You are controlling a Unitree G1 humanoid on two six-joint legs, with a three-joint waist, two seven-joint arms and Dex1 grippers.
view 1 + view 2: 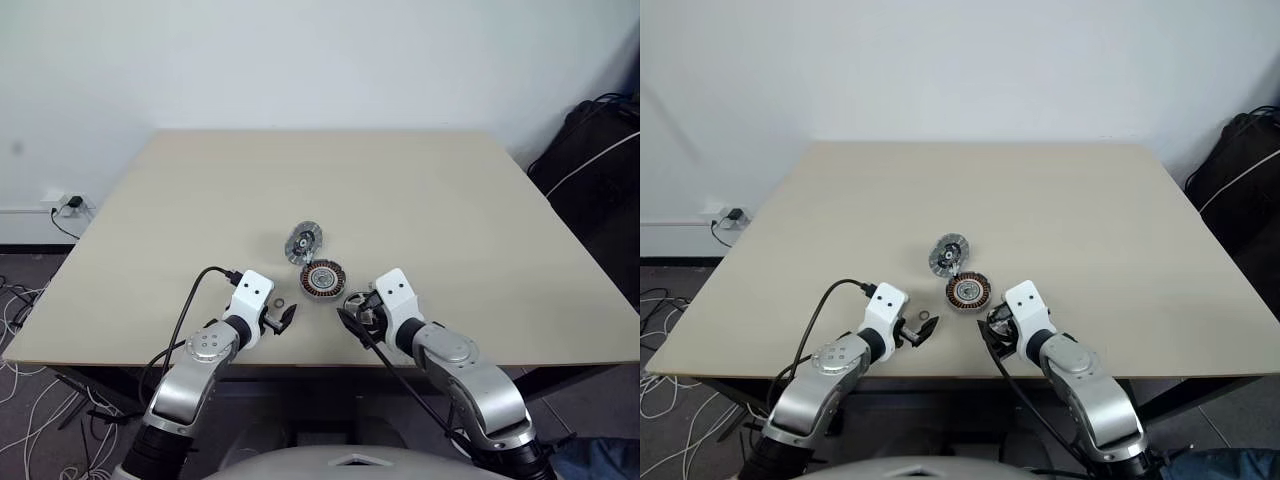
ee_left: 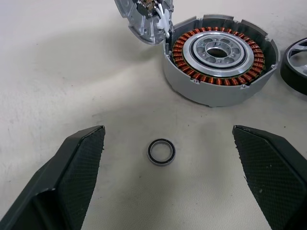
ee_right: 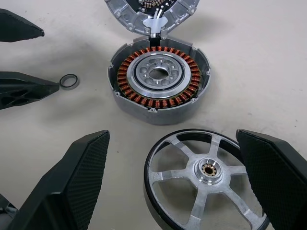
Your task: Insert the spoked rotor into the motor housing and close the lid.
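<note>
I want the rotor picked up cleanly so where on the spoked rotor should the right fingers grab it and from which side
Grip the spoked rotor across its black outer ring, coming down from above with the right gripper, whose open fingers already flank it. It lies flat on the table, so the spokes and hub offer nothing to pinch. Approach from the robot's side, away from the motor housing.

- Head stereo pair looks forward and down from above the table [image 1: 470,220], taking in both arms.
- Each wrist camera sits close above the tabletop, both sharing the motor housing [image 2: 219,57] at near range.
</note>
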